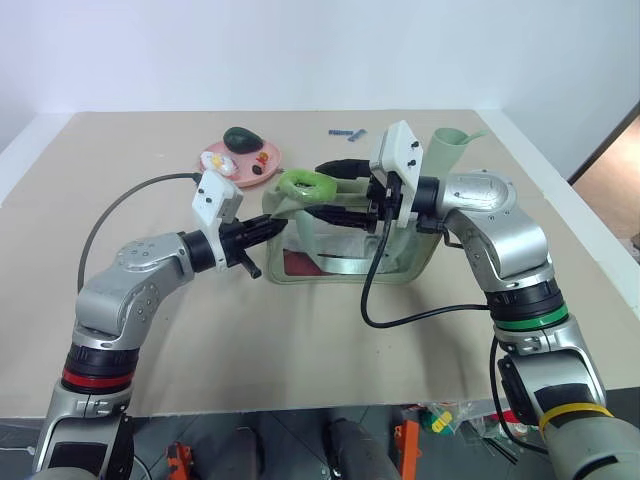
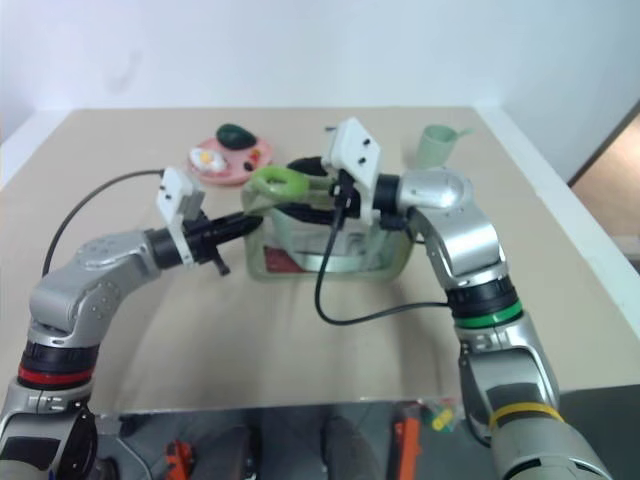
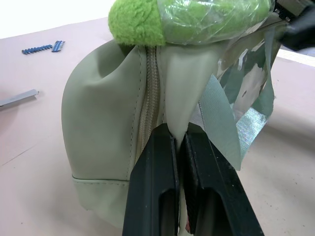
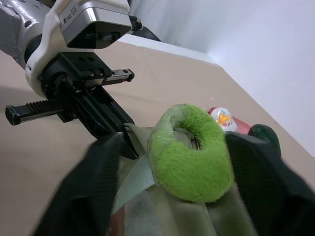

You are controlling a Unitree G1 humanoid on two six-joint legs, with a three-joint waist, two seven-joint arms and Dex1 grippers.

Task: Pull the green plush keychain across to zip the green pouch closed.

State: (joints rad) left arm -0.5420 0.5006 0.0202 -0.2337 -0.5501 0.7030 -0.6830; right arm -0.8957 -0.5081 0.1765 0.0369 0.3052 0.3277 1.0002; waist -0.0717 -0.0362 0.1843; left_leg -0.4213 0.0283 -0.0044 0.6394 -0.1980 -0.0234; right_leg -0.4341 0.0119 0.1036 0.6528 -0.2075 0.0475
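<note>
Green pouch [image 1: 345, 240] upright mid-table; our left gripper [image 3: 179, 147] clamped on its end fabric. Our right gripper [image 4: 189, 162] straddles green plush keychain [image 4: 192, 152] atop pouch, fingers [image 4: 263, 187] apart, not yet gripping.

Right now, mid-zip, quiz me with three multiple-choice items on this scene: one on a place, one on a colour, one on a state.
1. Where does the green plush keychain sit?
A. on the pink plate
B. on top of the green pouch
C. on the bare table

2. What colour is the plate behind the pouch?
A. pink
B. blue
C. black

3. How is the left gripper?
A. wide open
B. holding the cup
C. shut on the pouch's end

Answers:
1 B, the ring rests at the pouch's top edge.
2 A, it is pink.
3 C, its fingers pinch the pouch's fabric beside the zipper.
</note>
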